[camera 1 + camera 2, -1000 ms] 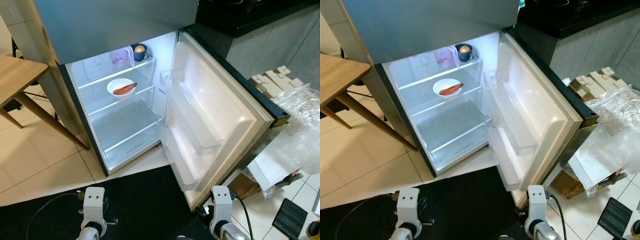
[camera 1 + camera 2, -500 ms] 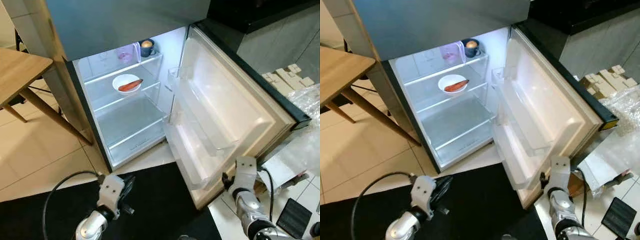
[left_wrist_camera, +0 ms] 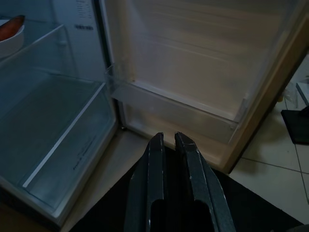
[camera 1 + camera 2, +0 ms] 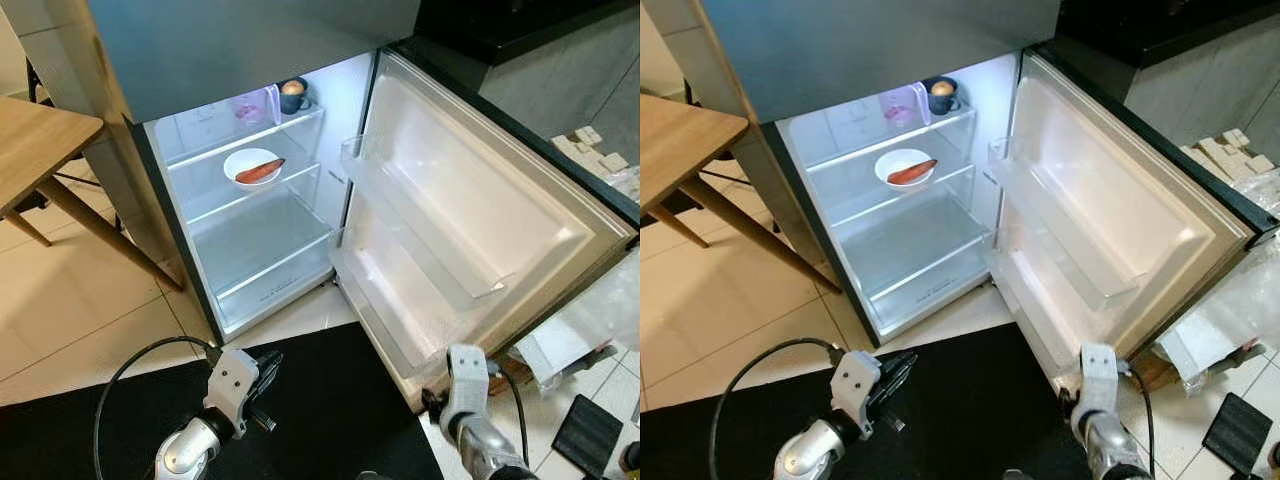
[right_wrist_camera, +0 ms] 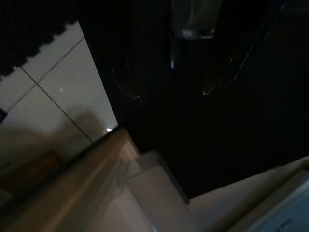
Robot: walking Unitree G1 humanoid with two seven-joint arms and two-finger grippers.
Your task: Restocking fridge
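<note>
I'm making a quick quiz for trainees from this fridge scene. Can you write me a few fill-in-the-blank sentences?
1. The fridge door stands ____.
2. The white bowl holds an ____ sausage-like item.
3. The dark mug stands on the ____ shelf.
4. The left gripper's fingers are ____.

Missing words: open; orange; top; shut

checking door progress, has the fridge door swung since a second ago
Yes: the fridge door has swung wider open, away from the fridge's shelves, toward the packaging on the robot's right.

To your left stands a wooden table on a tiled floor. A black mat lies underfoot; plastic wrap lies at right.
</note>
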